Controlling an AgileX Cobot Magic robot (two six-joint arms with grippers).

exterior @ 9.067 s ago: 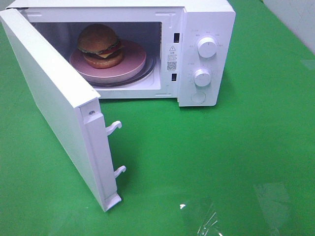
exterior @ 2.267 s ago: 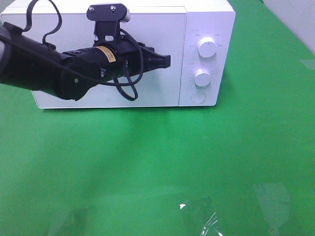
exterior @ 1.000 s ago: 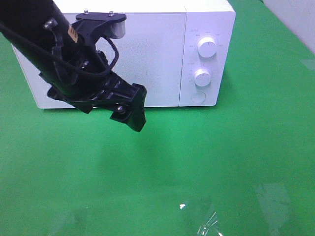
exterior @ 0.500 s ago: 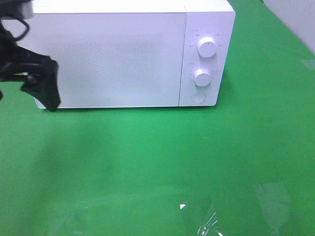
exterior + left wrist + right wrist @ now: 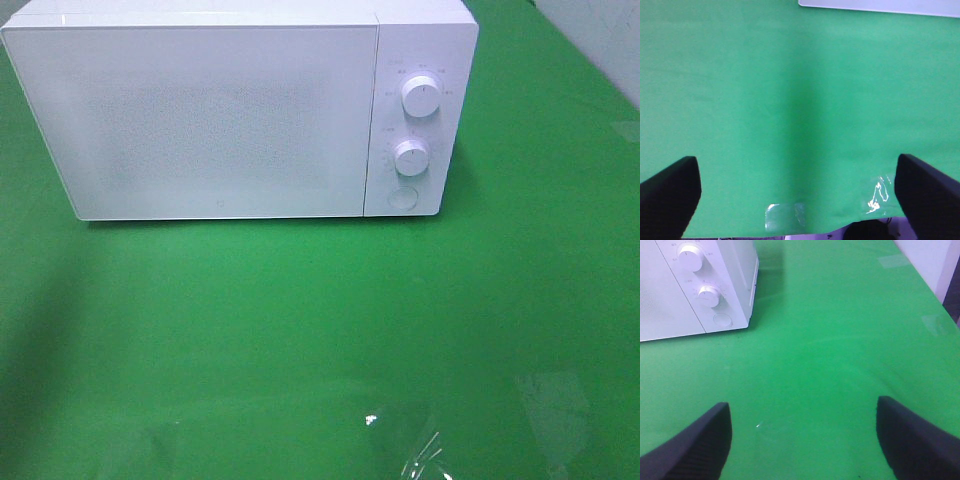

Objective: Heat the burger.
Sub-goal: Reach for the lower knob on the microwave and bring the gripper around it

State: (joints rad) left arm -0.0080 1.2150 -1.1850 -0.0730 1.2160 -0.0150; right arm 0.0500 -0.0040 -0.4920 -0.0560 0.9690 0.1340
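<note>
The white microwave (image 5: 220,115) stands at the back of the green table with its door shut, so the burger is hidden from every view. Two round knobs (image 5: 421,96) and a round button sit on its right panel, also seen in the right wrist view as knobs (image 5: 690,256). Neither arm shows in the exterior high view. My left gripper (image 5: 797,195) is open over bare green cloth, far from the microwave, with nothing between its fingers. My right gripper (image 5: 802,437) is open too, empty, over the cloth in front and right of the microwave (image 5: 695,285).
Green cloth covers the table (image 5: 330,330). Clear tape patches (image 5: 415,445) shine near its front edge. A pale wall (image 5: 935,265) rises past the table's right edge.
The left arm, which had shut the microwave door, has drawn back to the left and out of the exterior high view. The microwave door stays shut.
</note>
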